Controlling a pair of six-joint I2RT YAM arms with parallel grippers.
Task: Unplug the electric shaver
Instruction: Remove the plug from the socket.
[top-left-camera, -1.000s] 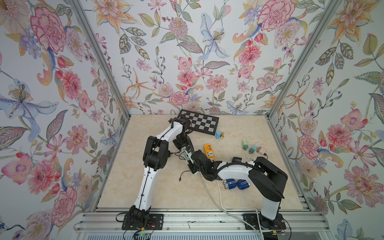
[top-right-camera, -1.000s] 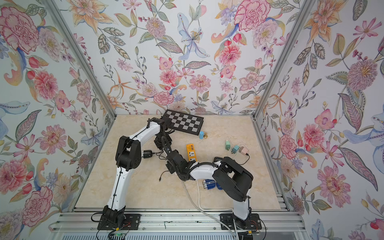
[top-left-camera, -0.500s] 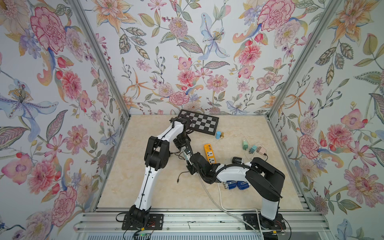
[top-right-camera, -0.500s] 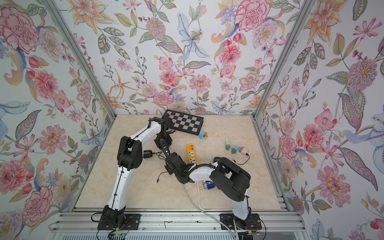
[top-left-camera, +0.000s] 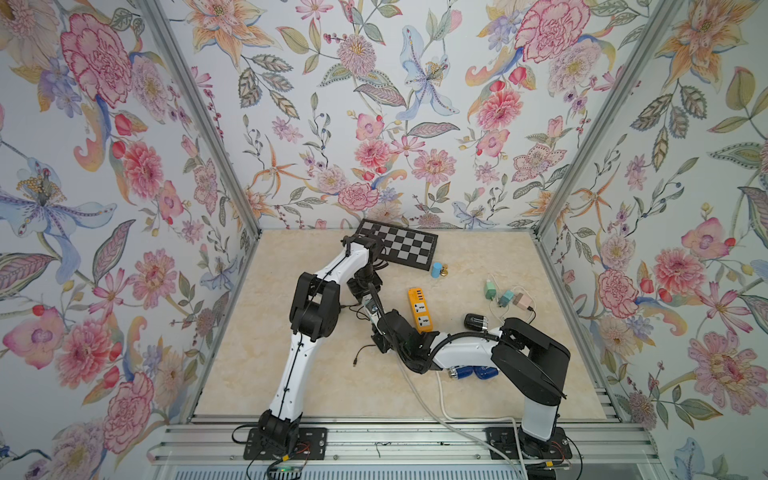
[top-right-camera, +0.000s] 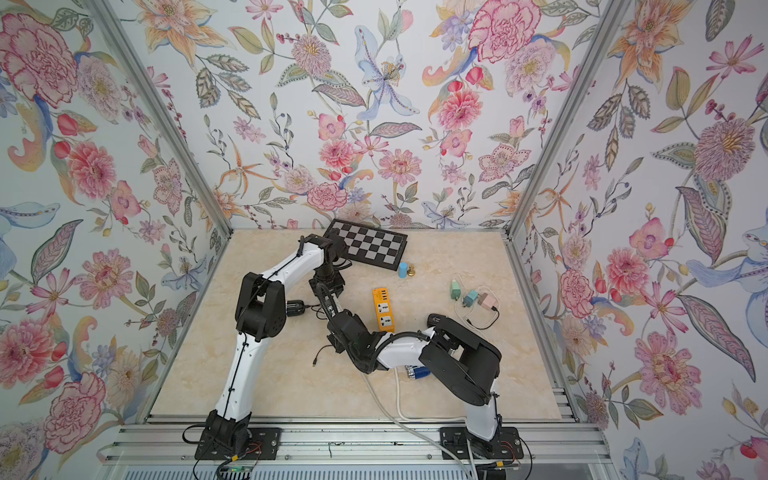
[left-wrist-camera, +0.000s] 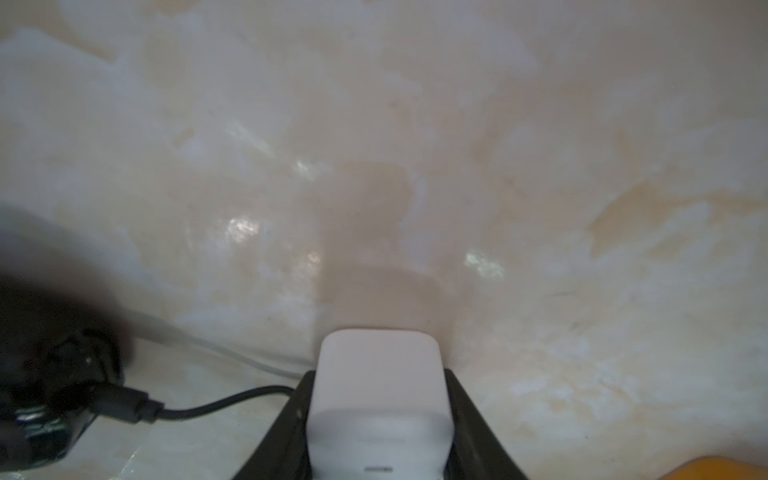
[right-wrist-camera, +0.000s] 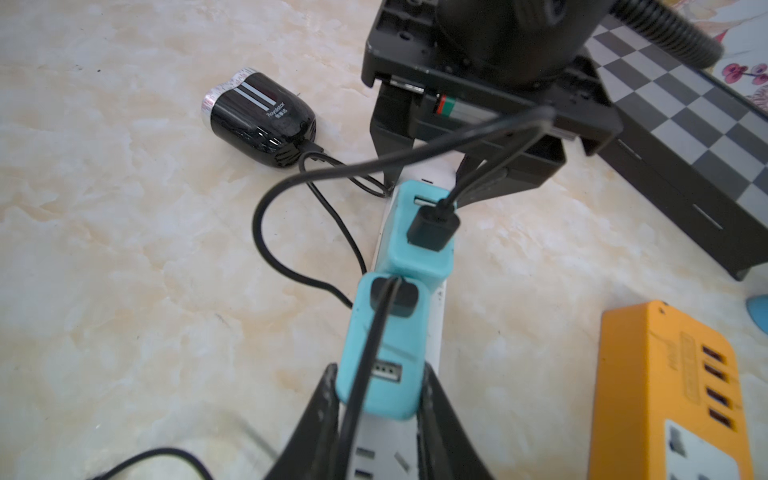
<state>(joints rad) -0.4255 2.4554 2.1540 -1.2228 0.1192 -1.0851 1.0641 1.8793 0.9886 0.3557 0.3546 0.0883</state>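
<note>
Landmark: white power strip (right-wrist-camera: 390, 440), lying flat on the table (right-wrist-camera: 124, 249).

Left claw (left-wrist-camera: 379, 374) is clamped across the far end of the white power strip, one finger on each side. Right claw (right-wrist-camera: 379, 370) is at the strip's near end, closed narrow on the near teal adapter (right-wrist-camera: 386, 345), with fingers pressed on both of its sides. That adapter sits plugged into the strip. The far teal adapter (right-wrist-camera: 415, 257) is plugged in right next to it, touching it, further along the strip towards the left claw. Each adapter has a black USB plug in it.

Electric shaver (right-wrist-camera: 257, 118) is black with a silver head. It lies on its side on the table, off to one side of the strip's far end, near the left claw but not touching it. It also shows in a top view (top-right-camera: 296, 308). Its black cable (right-wrist-camera: 324, 199) is still in its tail end and loops back to the strip. Can't tell which adapter it ends in.

Orange power strip (right-wrist-camera: 665, 395) lies on the opposite side of the white strip from the shaver, apart from it. Chessboard (right-wrist-camera: 685, 137) is beyond the strip's far end.
</note>
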